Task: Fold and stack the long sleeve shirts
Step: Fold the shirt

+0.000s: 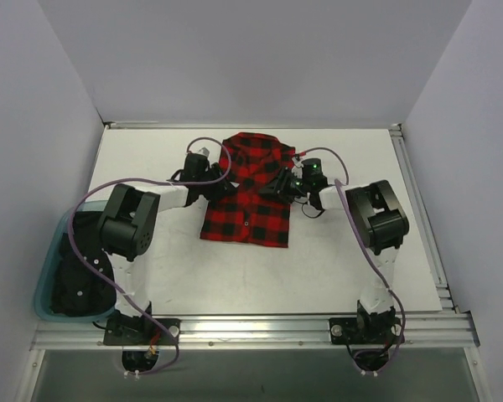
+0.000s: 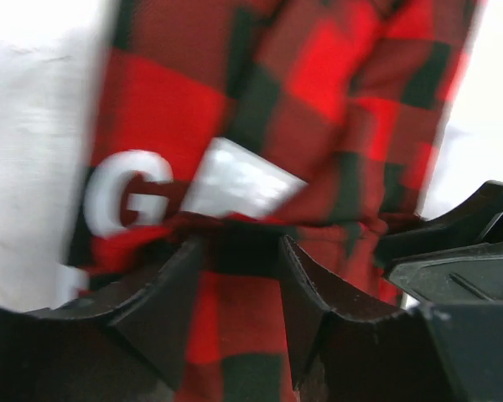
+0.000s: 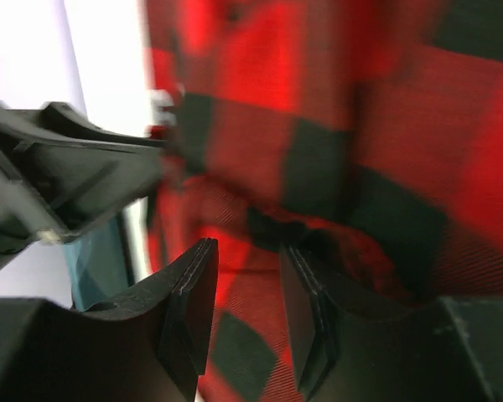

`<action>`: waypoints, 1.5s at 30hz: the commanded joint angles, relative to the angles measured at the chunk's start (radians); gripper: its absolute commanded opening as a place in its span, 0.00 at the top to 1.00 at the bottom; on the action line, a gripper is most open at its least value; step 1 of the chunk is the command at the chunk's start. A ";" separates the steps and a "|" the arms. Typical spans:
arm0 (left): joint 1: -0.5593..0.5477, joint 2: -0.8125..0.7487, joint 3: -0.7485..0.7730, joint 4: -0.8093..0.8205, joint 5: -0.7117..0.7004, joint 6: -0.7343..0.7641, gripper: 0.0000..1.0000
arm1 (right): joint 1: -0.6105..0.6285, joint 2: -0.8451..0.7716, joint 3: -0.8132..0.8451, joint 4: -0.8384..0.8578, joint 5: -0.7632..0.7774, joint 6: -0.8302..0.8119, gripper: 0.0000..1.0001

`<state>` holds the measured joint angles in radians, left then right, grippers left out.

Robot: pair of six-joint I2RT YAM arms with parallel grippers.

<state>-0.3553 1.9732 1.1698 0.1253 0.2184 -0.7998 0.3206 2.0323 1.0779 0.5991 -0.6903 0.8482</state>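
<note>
- Red-and-black flannel shirt (image 1: 245,216) is lying flat on the white table (image 1: 235,280), centre-far, with the hem towards the near side and the collar towards the far side. No second shirt is showing on the table.
- Step in hand, as I'm reading it: both arms are working the shirt's mid-body from either side, setting up a fold.
- Doing it well:
  - keeping the near hem square and flat while the middle is being lifted;
  - taking all layers in each pinch, not just the top one;
  - raising both sides together so the check lines are staying parallel;
  - not dragging the collar end off towards the far wall.
- Left gripper (image 2: 239,249) is sitting at the shirt's left side, just beside the white lettering (image 2: 126,194) and the grey label (image 2: 243,180). Its fingers (image 2: 163,293) are standing partly apart, with a dark ridge of cloth bunching at the tips. Whether they're actually pinching it, I cannot tell.
- Right gripper (image 3: 247,249) is sitting at the shirt's right side. Its fingers (image 3: 189,310) are showing a narrow gap, with cloth under and between them and a fold rising just past the tips. A firm hold or mere contact: cannot tell.
- The two grippers are working close together, each showing in the other's wrist view, so collision clearance is worth watching.
</note>
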 commanded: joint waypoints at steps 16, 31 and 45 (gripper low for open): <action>0.020 -0.224 -0.015 -0.174 -0.149 0.114 0.26 | -0.032 -0.280 -0.047 -0.344 0.199 -0.248 0.63; -0.073 -0.404 -0.288 -0.449 -0.349 0.109 0.35 | 0.328 -0.423 -0.141 -0.608 0.476 -0.239 0.64; -0.382 -0.309 -0.473 -0.397 -0.240 -0.156 0.84 | 0.154 -0.380 -0.311 -0.585 0.476 -0.319 0.69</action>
<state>-0.6342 1.6207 0.8047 -0.1593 -0.1020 -0.8413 0.5606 1.6642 0.8238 0.0837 -0.2768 0.5896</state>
